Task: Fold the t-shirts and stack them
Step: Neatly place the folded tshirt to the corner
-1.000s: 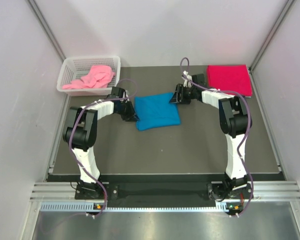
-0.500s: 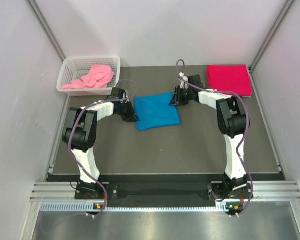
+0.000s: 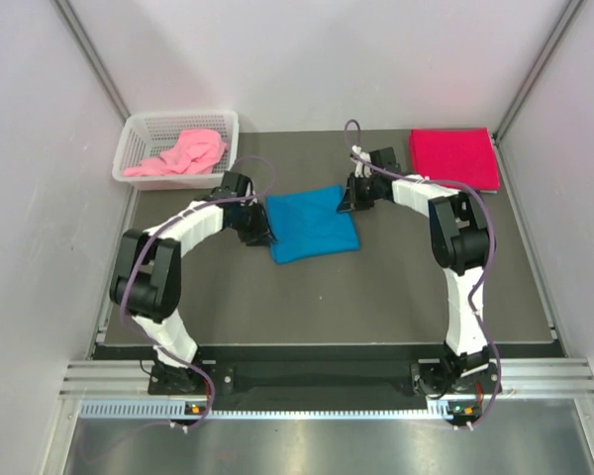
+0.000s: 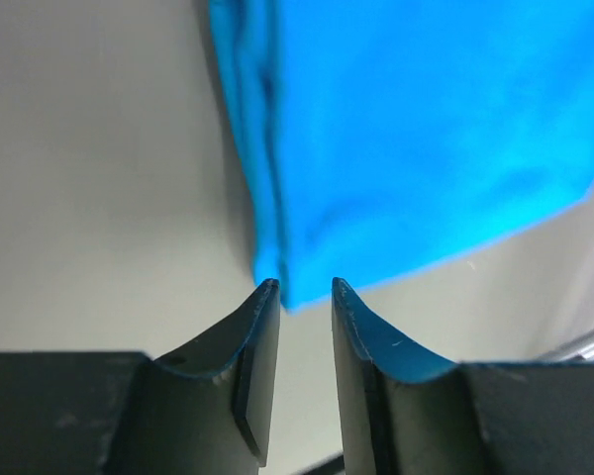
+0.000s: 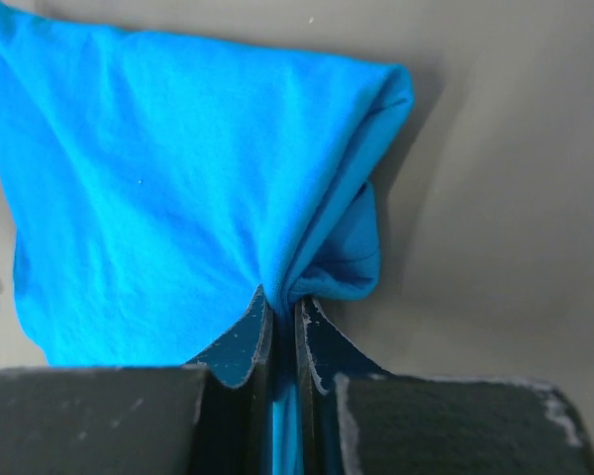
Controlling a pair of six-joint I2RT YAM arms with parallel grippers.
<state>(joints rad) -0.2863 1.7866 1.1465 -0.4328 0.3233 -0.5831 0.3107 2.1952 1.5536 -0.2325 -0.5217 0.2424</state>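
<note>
**Top external view.** Three t-shirts, one of each colour. The blue t-shirt [image 3: 312,223] lies folded on the middle of the desk [image 3: 376,287], between the two arms. The red t-shirt [image 3: 453,158] lies folded at the far right corner. The pink t-shirt [image 3: 183,153] sits crumpled in the one white basket [image 3: 178,116], far left.

**Left wrist view.** The left fingers [image 4: 257,336] stand apart, released. The blue t-shirt's [image 4: 416,129] corner lies at their tips, unpinched.

**Right wrist view.** The right fingers [image 5: 240,341] are clenched on a bunched fold of the blue t-shirt [image 5: 168,178], and the cloth puckers toward them.

The cloth is probably light and limp, so it would likely sag or unfold if lifted at one point. It is best gripped through all layers at two corners.
</note>
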